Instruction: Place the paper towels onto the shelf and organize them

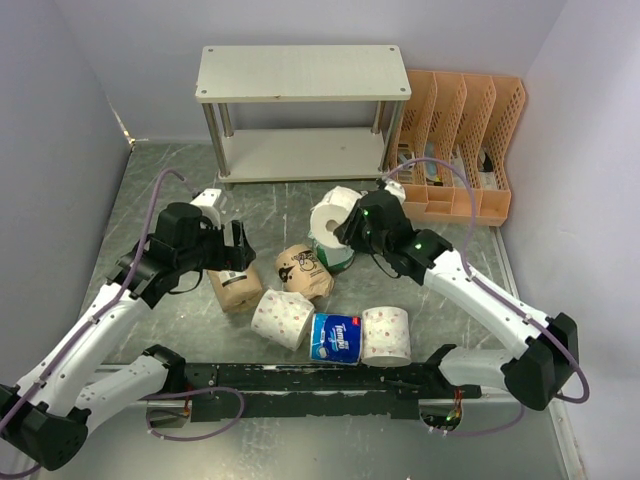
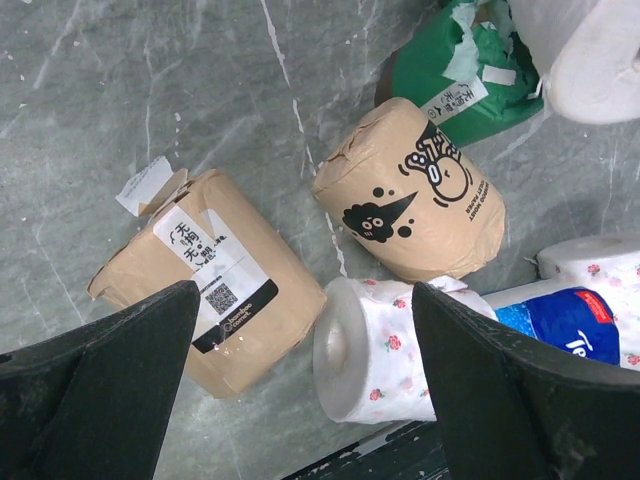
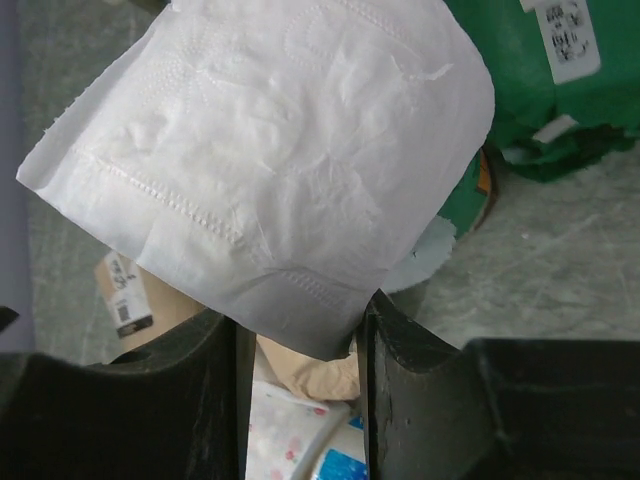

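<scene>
A: Quick status. Where's the left gripper [image 1: 226, 252]?

B: Over the left side of the pile, jaws wide apart, nothing btwn them. Its wrist cam looks down on the labelled brown roll [image 2: 205, 295], lying on its side on the table [image 1: 270, 205]. Not touching it afaict.

A: And the right gripper [image 3: 300, 325]?

B: Jaws almost together, pinched on the bottom edge of a plain white roll [image 3: 270, 150] — the paper sits in the narrow gap. In the top view that roll is up against the green-wrapped roll [image 1: 340, 262], core hole facing the cam. It's lifted.

A: Shelf [image 1: 300, 72]?

B: At the back, centre, 2 pale boards on metal legs. Orange file organizer [image 1: 460, 120] is just beside it on the right. Every roll I can see but the pinched one sits on the table in front of it.

A: Rest of the rolls?

B: Cartoon-print brown roll [image 2: 410, 195] is near the labelled one w/ a small gap, and up against the green one. The floral roll [image 2: 375, 350], blue-wrapped roll [image 2: 570, 320] and a faintly patterned white roll [image 1: 386, 335] are in a row at the near edge, side to side. Rear white roll [image 1: 348, 197] is the pinched one — closest to the shelf's lower board
</scene>
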